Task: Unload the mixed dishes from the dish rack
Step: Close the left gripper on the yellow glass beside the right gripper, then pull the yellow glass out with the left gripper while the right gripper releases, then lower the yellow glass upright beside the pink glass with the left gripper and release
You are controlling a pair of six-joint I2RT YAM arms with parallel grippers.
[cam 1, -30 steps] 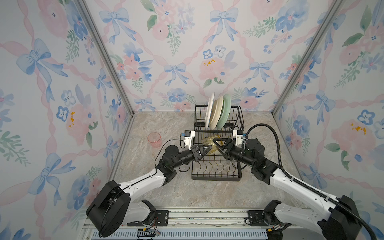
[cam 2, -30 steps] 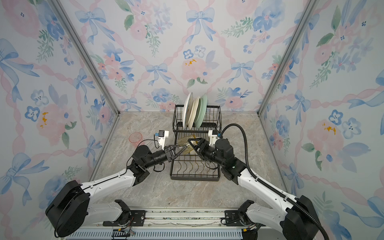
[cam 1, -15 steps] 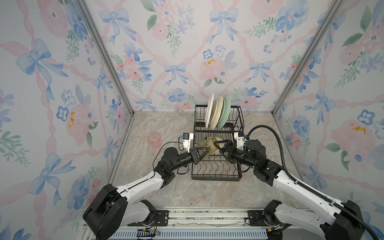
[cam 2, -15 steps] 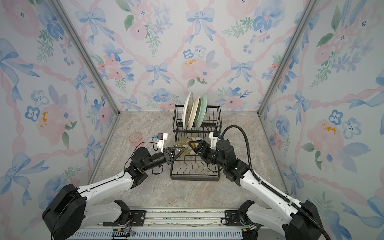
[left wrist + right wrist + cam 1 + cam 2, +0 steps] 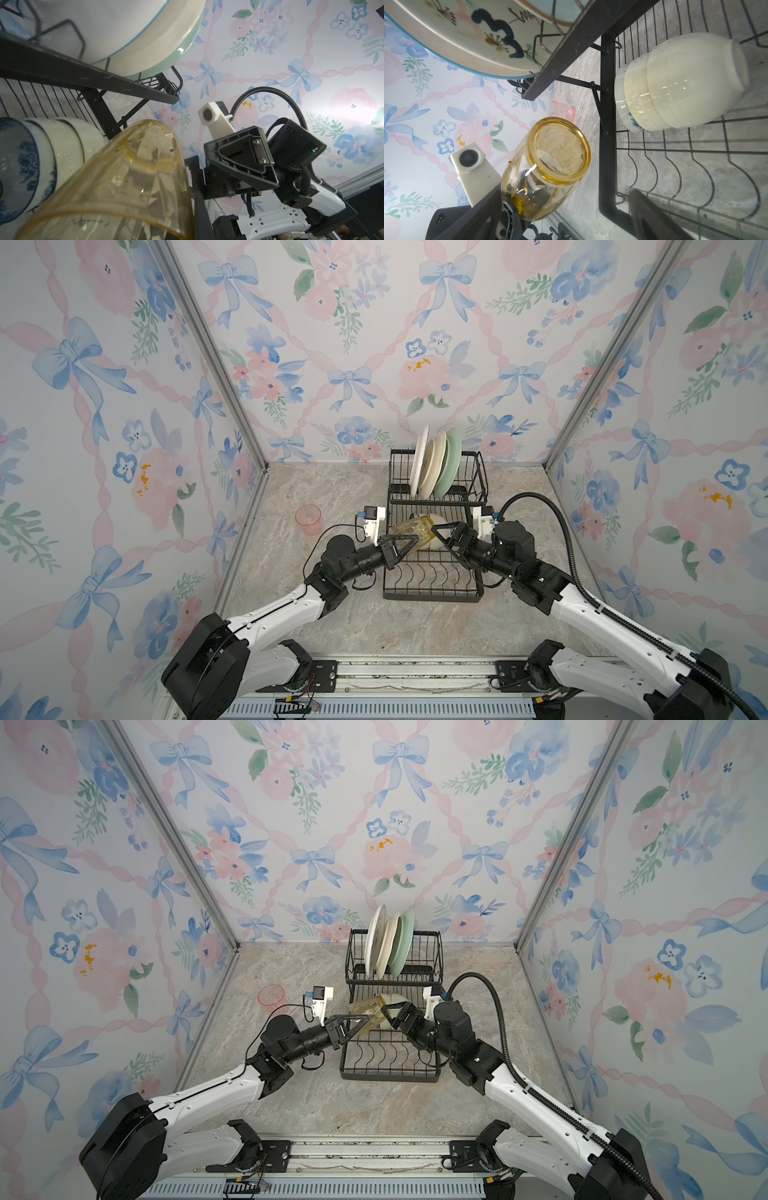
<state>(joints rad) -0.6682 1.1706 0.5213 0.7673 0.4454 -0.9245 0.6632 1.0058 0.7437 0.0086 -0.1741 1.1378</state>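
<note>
Over the 10 o'clock part of the dish rack (image 5: 432, 594), the left gripper (image 5: 413, 540) stays clenched on the tilted yellow tumbler (image 5: 409, 526); at its 3 o'clock the right gripper (image 5: 440, 533), narrower 1 second ago, has spread its fingers wide, grasping nothing

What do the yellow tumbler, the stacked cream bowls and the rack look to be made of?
The yellow tumbler looks like tinted plastic or glass, glossy: its faceted wall is see-through. The cream bowls look like glazed ceramic: opaque, with sharp highlights. The rack looks like metal wire and flat bars, coated matt black, with small scuffs.
</note>
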